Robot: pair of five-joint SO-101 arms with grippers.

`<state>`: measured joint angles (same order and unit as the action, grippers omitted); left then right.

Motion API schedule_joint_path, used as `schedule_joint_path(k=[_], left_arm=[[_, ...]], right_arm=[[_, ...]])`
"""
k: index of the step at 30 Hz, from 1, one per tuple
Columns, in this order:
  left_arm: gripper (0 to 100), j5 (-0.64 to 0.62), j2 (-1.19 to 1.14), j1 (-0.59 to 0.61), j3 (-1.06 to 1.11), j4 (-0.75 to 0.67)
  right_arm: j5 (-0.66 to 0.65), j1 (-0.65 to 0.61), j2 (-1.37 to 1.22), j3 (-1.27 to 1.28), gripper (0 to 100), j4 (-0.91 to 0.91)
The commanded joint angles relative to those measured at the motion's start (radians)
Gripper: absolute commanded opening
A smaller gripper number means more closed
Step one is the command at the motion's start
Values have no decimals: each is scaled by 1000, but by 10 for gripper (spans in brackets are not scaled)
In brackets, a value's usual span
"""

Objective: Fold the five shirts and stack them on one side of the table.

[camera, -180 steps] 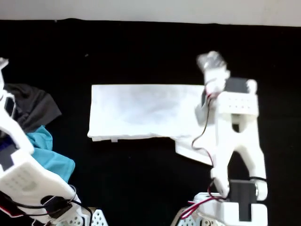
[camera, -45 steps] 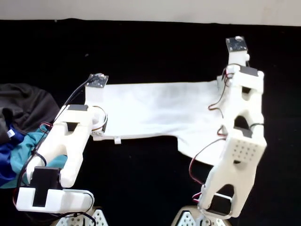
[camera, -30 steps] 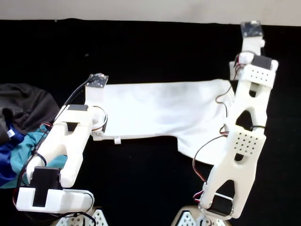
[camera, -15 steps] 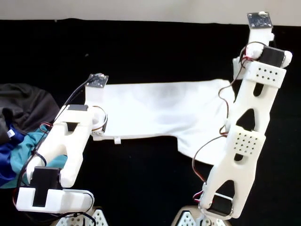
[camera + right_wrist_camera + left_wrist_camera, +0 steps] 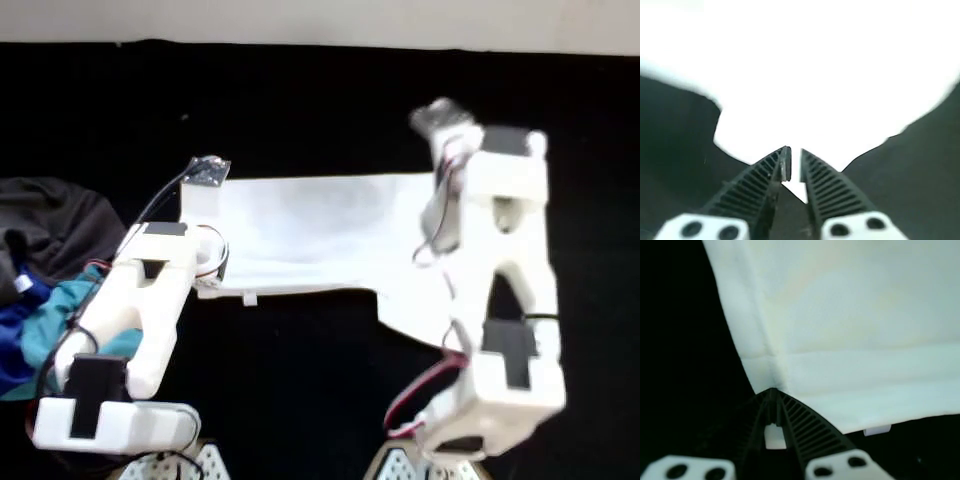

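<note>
Right arm (image 5: 500, 200) blurred, hides white shirt (image 5: 310, 230) right end.

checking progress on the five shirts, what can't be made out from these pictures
High view: the right arm covers the right end of the white shirt, so how it lies there is hidden.
High view: the pile of shirts is cut by the picture's left edge and overlapped by the left arm; their number cannot be counted.

The spread shirt (image 5: 310, 225) lies on the table (image 5: 300, 110) (a shirt heap (image 5: 50, 260) lies to its left).
</note>
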<state>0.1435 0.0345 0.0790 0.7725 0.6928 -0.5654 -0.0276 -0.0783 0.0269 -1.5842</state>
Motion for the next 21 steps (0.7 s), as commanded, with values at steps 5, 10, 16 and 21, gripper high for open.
schedule_joint_path(k=[5, 10, 16, 21], left_arm=[[8, -6, -4, -2, 2, -21], [8, -6, -4, -2, 2, -21], [8, -6, -4, -2, 1, -21], [8, -6, -4, -2, 1, -21]], right_arm=[[-190, -125, 280, 519, 220, 179], [-195, -206, 308, 625, 221, 188], [-196, -209, 282, 720, 224, 394], [-195, -197, 128, 720, 224, 499]])
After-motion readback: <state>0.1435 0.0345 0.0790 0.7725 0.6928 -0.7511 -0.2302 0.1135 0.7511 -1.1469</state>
